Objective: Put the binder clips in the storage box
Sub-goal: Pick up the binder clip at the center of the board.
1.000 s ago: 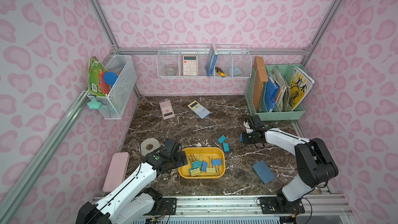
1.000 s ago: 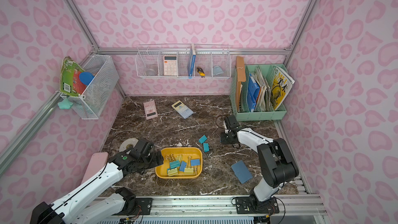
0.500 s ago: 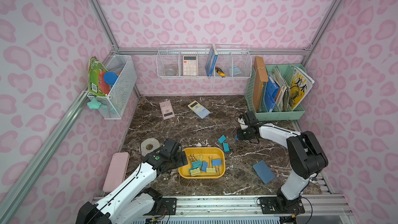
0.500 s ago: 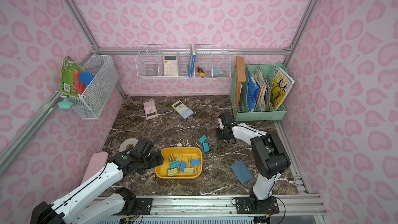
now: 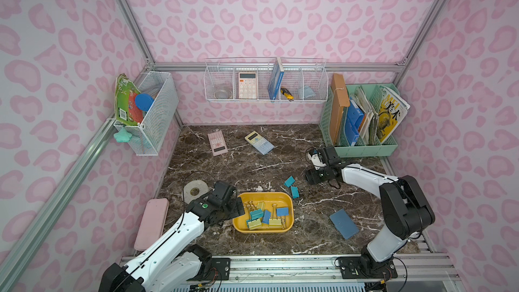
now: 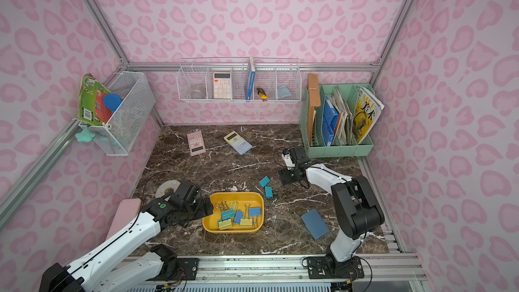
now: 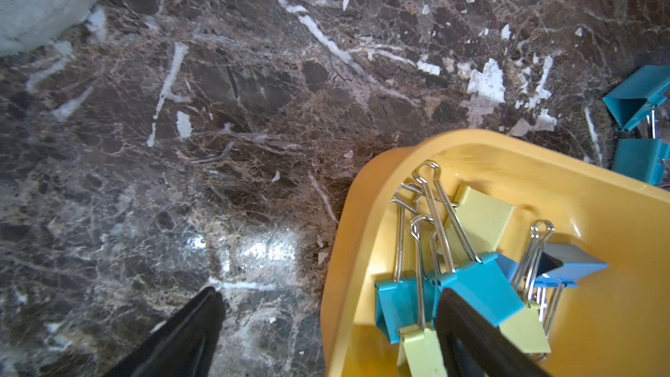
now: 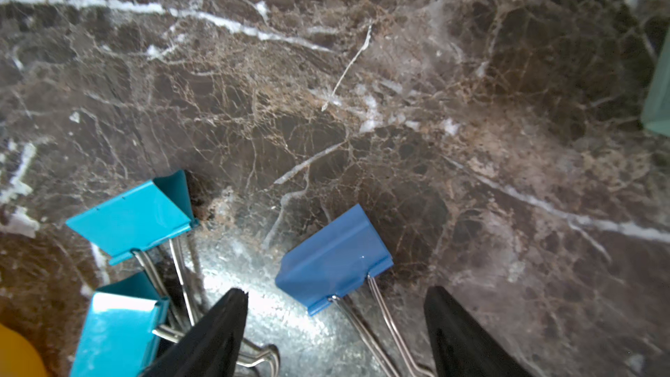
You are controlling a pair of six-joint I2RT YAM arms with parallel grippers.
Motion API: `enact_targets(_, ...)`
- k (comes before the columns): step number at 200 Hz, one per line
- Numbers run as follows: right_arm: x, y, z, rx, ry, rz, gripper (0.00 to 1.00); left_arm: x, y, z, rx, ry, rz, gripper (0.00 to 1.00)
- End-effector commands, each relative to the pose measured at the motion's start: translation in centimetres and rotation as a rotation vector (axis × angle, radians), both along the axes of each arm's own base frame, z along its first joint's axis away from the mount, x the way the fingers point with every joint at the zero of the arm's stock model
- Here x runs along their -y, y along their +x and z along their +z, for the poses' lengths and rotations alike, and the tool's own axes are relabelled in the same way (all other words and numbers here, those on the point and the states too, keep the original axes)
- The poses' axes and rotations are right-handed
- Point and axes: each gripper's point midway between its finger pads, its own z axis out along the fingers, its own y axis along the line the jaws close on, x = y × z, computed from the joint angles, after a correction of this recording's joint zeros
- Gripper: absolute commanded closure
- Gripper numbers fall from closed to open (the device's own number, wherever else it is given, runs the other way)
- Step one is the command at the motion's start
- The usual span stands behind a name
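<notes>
The storage box [image 5: 287,195] is a shallow yellow tray at the front middle, seen in both top views, and holds several binder clips [image 5: 264,216] in teal, blue and pale yellow. My left gripper [image 7: 330,295] is open and straddles the box's left wall [image 7: 362,212], with one finger over the clips inside. Two teal clips [image 5: 289,181] [image 5: 294,191] lie on the marble just right of the box. My right gripper [image 8: 336,293] is open low over the table. A blue clip [image 8: 333,255] lies before it, its wire handles between the fingers. This blue clip is hidden under the gripper in the top views.
A flat blue pad [image 5: 344,223] lies front right. A tape roll [image 5: 195,191] and a pink case [image 5: 151,223] sit left of the box. Two calculators [image 5: 216,143] [image 5: 259,142] lie at the back, and a green file organizer [image 5: 365,150] stands back right.
My right gripper has gone from shut to open and has shifted left toward the teal clips. The left arm has not moved.
</notes>
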Motion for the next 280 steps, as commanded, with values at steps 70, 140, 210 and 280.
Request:
enact_targets(70,-0.9,0.8,-0.5,0.08,0.039,0.233,0.17,-0.1,0.0,0.2,0.001,0.006,-0.006,0.05)
enact_targets(140,-1.1,0.4,-2.5,0.052,0.042,0.235,0.12,-0.1,0.1,0.1,-0.002,0.01,-0.007,0.05)
enact_targets(210,-0.7,0.3,-3.4,0.038,0.037,0.217,0.39,-0.1,0.0,0.1,-0.002,0.01,-0.005,0.05)
enact_targets(280,-1.3,1.2,1.3,0.14,0.061,0.148,0.65,0.0,0.0,0.1,-0.004,0.007,-0.009,0.05)
